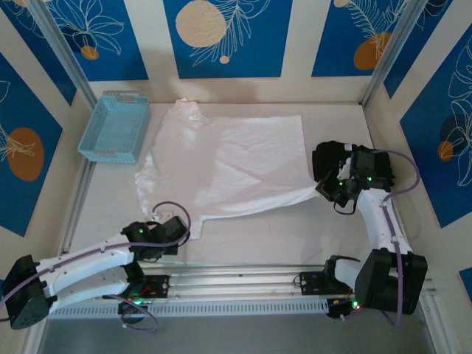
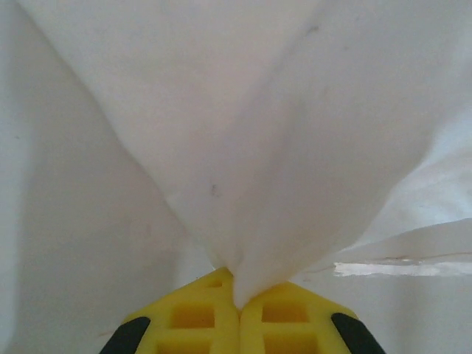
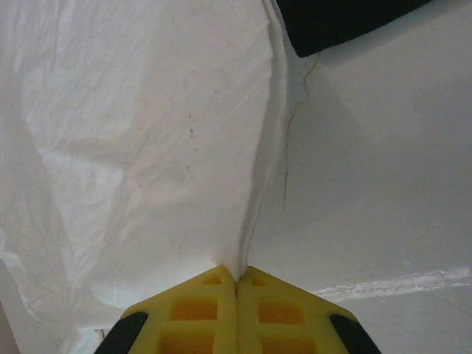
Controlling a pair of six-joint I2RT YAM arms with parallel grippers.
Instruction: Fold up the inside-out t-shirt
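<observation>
While clamped as now, hold both grips firm: left pincer [image 2: 237, 295] pressed fully closed on a gathered point of the plain white, thin cotton t-shirt [image 2: 258, 147], right pincer [image 3: 237, 279] likewise closed tight on a pinch of the same cloth, fabric fanning away from each. From above: left pincer [image 1: 164, 220] near the tabletop's near-left part, right pincer [image 1: 326, 189] close to the right edge of the white tabletop [image 1: 280, 236], near hem strung between them and sagging a little. Judged as the first fold, barely begun. Raise both held points evenly, only just clear of the tabletop, and carry them together toward the far edge; stay taut enough to prevent wrinkles, slack enough not to drag the flat part. Beyond, most of the shirt spread mid-tabletop, reaching toward the far edge. Mind the black folded garment [image 1: 328, 156] just beside the right pincer; touching or not, cannot tell. Farthest, light blue slotted plastic basket [image 1: 114, 127] by the far-left corner, just beside the cloth.
</observation>
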